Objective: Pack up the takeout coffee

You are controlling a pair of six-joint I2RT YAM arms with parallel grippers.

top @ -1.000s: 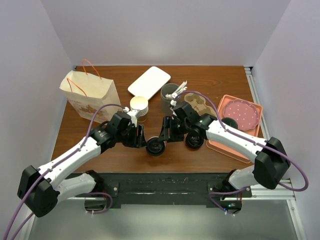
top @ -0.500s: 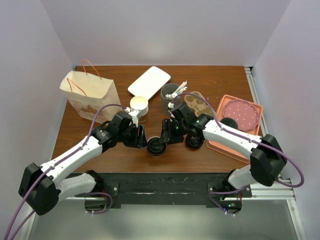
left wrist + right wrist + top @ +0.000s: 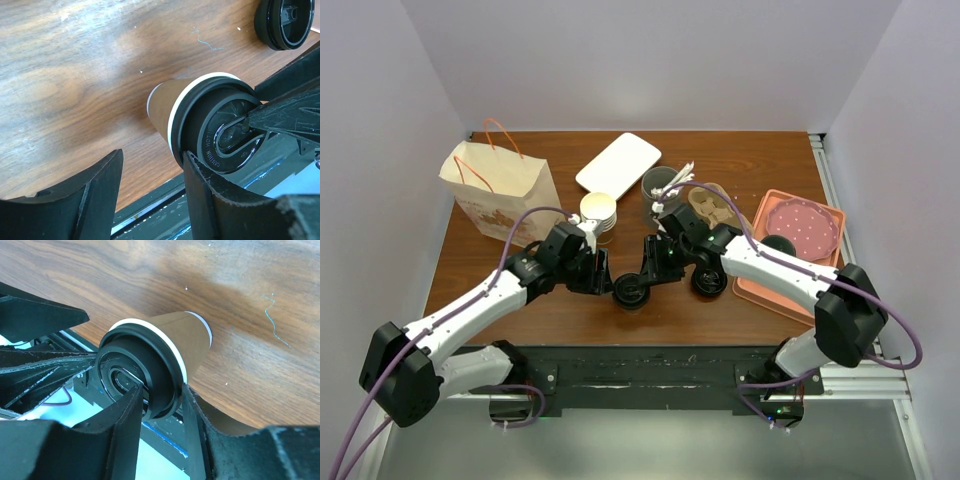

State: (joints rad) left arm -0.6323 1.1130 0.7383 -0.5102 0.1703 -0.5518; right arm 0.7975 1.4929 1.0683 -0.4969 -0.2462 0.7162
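Overhead, pale walls (image 3: 650,60) enclose the brown wooden table (image 3: 755,160); takeout coffee (image 3: 632,292) near front

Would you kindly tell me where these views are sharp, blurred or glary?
Top view: even light, soft shadows. Left wrist: lid crisp, left fingers soft, pale glare on the table. Right wrist: cup sharp, right fingers soft.

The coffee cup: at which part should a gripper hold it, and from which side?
Probably the paper wall of the cup just under the lid, from the side: it stands upright, and the wider lid rim would stop slipping.
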